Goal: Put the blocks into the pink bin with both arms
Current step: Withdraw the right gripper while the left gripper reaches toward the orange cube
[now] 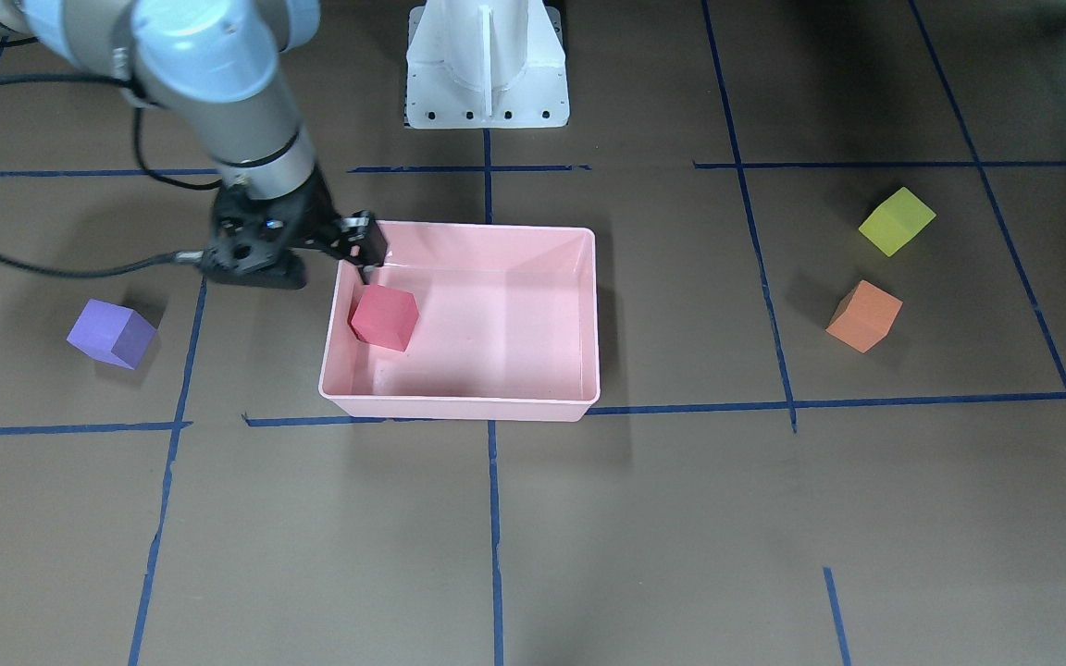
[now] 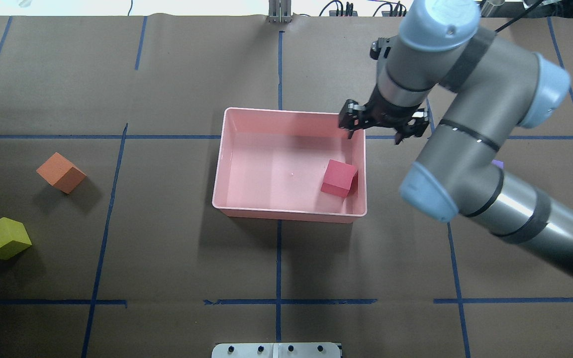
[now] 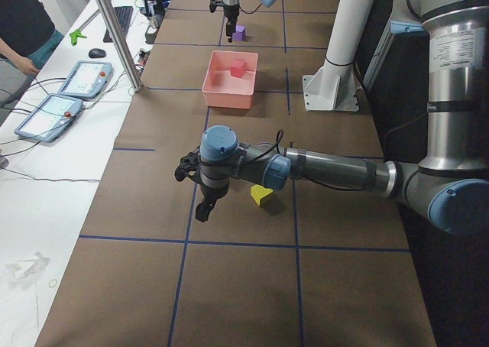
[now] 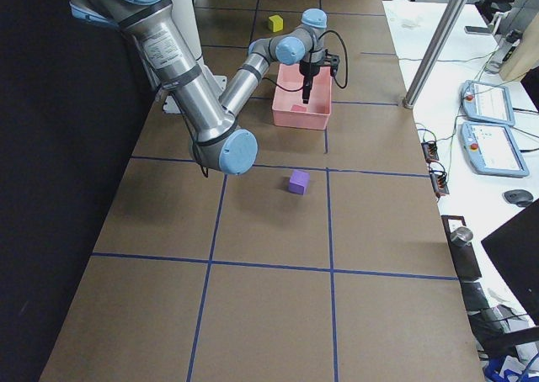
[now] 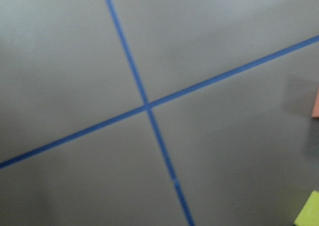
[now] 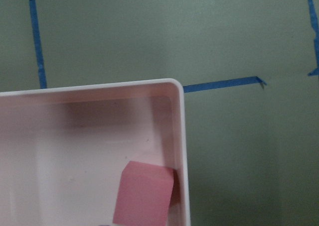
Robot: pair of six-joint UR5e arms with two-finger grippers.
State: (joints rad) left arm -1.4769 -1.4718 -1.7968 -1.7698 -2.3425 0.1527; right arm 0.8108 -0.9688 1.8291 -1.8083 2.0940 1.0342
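Observation:
The red block (image 1: 383,317) lies inside the pink bin (image 1: 459,407), near its wall on my right side; it also shows in the right wrist view (image 6: 142,193). My right gripper (image 2: 377,130) is open and empty, hovering over that wall's far corner, above and beyond the red block. The purple block (image 1: 112,334) lies on the table outside the bin on the right arm's side. The orange block (image 2: 60,172) and yellow-green block (image 2: 3,238) lie far out on the left side. My left gripper (image 3: 192,194) hangs near the yellow-green block (image 3: 261,195); I cannot tell if it is open.
The white pedestal base (image 1: 487,69) stands behind the bin. Blue tape lines (image 5: 147,106) grid the brown table. Tablets (image 3: 84,79) and a person's arm are beside the table's far long edge.

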